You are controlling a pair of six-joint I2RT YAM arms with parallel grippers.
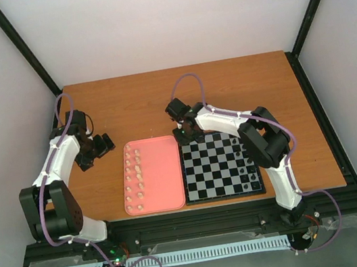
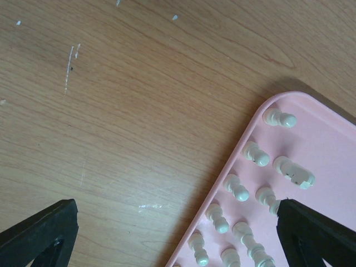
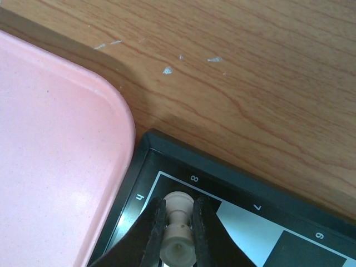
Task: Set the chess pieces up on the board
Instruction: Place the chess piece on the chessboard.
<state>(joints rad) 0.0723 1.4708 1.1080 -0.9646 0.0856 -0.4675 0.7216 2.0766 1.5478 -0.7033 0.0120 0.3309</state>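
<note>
From above, the board (image 1: 208, 178) lay on the wooden surface (image 1: 226, 91) toward its near edge, with a pink tray (image 1: 165, 177) just beside the board's 9 o'clock side. The cream chess pieces (image 1: 133, 179) stood in two loose columns along the tray's 9 o'clock edge, and a few black pieces (image 1: 245, 158) stood along the board's 3 o'clock edge. The right fingers (image 1: 182, 135) hung over the board's 11 o'clock corner. The left fingers (image 1: 103, 144) sat over bare wood at 10 o'clock of the tray, apart from it. In the left wrist view, the left fingers (image 2: 41, 233) were spread wide with nothing between them. One tip sat at 7 o'clock over the wood and the other at 5 o'clock over the tray (image 2: 334, 144), where many chess pieces (image 2: 239, 189) stood upright. In the right wrist view, the right fingers (image 3: 151, 236) were closed on one cream piece (image 3: 178, 222), pinching its narrow waist at 6 o'clock in the frame. It was over the board's (image 3: 167, 156) corner square beside the printed 8 and h; whether it touched the square could not be told. The tray's (image 3: 55, 167) rounded corner filled the 9 o'clock side, and bare wood ran from 12 to 3 o'clock.
</note>
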